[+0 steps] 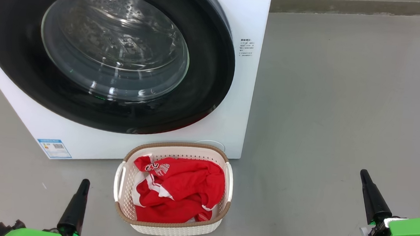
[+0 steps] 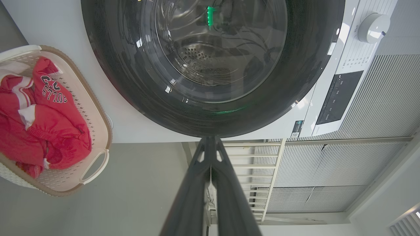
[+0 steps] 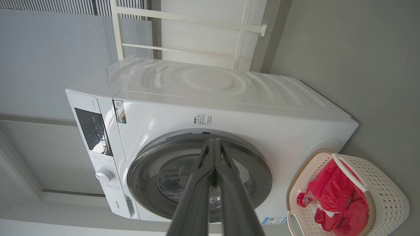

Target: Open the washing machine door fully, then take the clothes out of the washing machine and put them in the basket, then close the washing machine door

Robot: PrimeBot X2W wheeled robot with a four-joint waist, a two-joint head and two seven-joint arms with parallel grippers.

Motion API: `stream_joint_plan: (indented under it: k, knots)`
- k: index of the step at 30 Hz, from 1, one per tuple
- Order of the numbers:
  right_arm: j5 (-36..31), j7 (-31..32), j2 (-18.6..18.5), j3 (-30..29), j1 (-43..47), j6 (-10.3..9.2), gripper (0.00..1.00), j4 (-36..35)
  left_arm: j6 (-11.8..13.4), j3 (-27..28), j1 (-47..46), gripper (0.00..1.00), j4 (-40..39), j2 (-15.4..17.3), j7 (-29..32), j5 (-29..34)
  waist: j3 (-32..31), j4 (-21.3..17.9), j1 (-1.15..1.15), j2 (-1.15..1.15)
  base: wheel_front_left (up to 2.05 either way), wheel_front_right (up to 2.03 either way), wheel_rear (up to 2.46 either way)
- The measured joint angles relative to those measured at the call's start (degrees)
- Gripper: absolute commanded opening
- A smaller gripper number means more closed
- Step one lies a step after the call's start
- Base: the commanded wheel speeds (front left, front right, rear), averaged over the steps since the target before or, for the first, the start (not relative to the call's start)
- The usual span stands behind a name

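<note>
Left tool (image 1: 83, 185) and right tool (image 1: 365, 178), both clenched and empty, flank the basket (image 1: 178, 145) of red clothes (image 1: 181, 191) on the floor (image 1: 346, 106), with open room to the right. Left wrist view: door (image 2: 213, 65) looks shut, tips apart from its rim. Right wrist view: washing machine (image 3: 229, 98) looks closed, so the task seems finished; best to hold clear of the basket's edge.

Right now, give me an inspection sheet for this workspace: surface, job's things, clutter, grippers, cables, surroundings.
Surface: grey floor.
Job's things: door shut on washer; clothes in basket, which stands before the washer.
Clutter: nothing seen.
Grippers: left gripper and right gripper shut, raised, either side of the basket, touching nothing.
Cables: short wires at the right gripper's mount.
Surroundings: white rack and ribbed panels behind the washer.
</note>
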Motion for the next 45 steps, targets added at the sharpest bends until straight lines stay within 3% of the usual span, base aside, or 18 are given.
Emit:
stream_joint_plan:
  k: [45]
  knots:
    - [-0.11, 0.33, 0.31, -0.53, -0.04, 0.0, 0.0, 0.03, 0.0, 0.01, 0.0, 0.0, 0.01, 0.0, 0.0, 0.0, 0.0, 0.0, 0.0, 0.0, 0.0, 0.0, 0.0]
